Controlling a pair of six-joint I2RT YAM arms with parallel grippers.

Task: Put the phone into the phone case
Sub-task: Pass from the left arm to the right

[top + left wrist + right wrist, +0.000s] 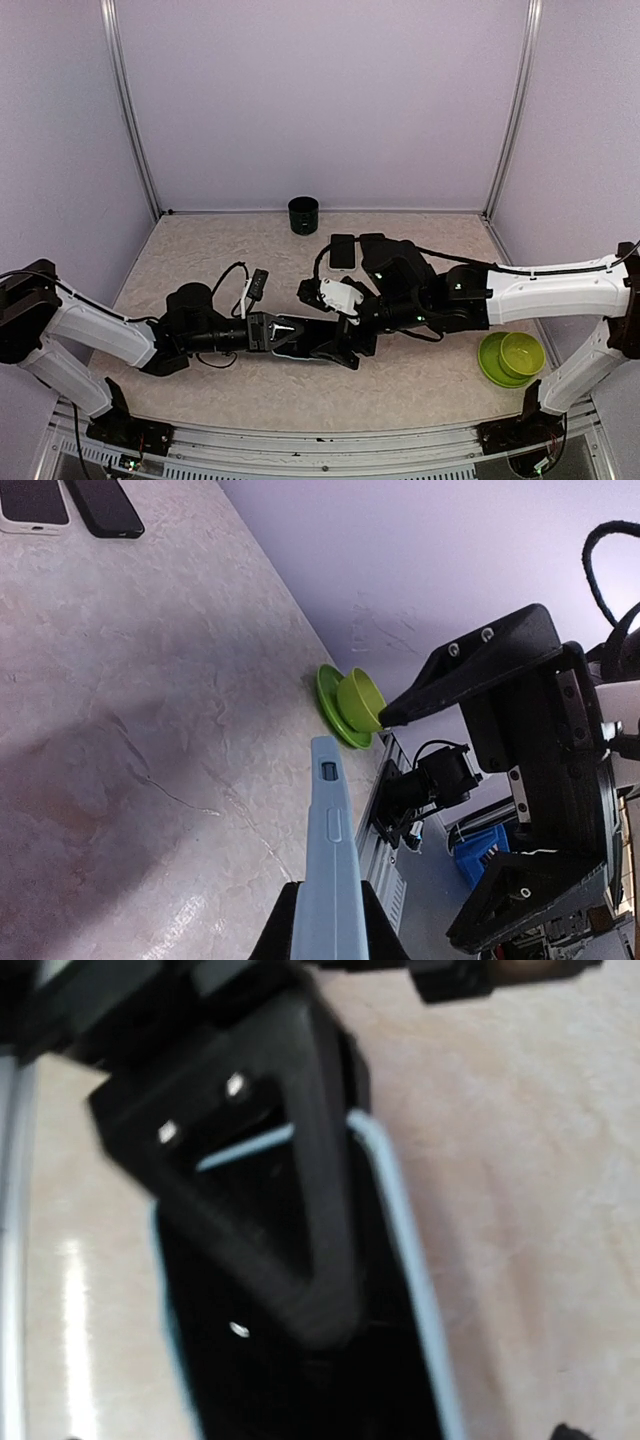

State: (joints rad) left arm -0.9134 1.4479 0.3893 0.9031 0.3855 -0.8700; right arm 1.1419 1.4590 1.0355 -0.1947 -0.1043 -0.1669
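Observation:
My left gripper (283, 333) is shut on a light blue phone case (330, 860), which sticks out edge-on between the jaws in the left wrist view. In the right wrist view the case's blue rim (400, 1220) frames a black phone (300, 1380), with a black triangular finger lying across it. That picture is blurred, so I cannot tell how deep the phone sits. My right gripper (350, 345) hangs over the far end of the case in the top view. Its two fingers (480, 670) stand wide apart with nothing between them.
A green bowl on a green plate (512, 357) sits at the right near the table edge. A black cup (303, 215) stands by the back wall. Two dark phones (342, 250) lie behind the right arm. The small black device left of centre is my left arm's wrist camera, on a white mount.

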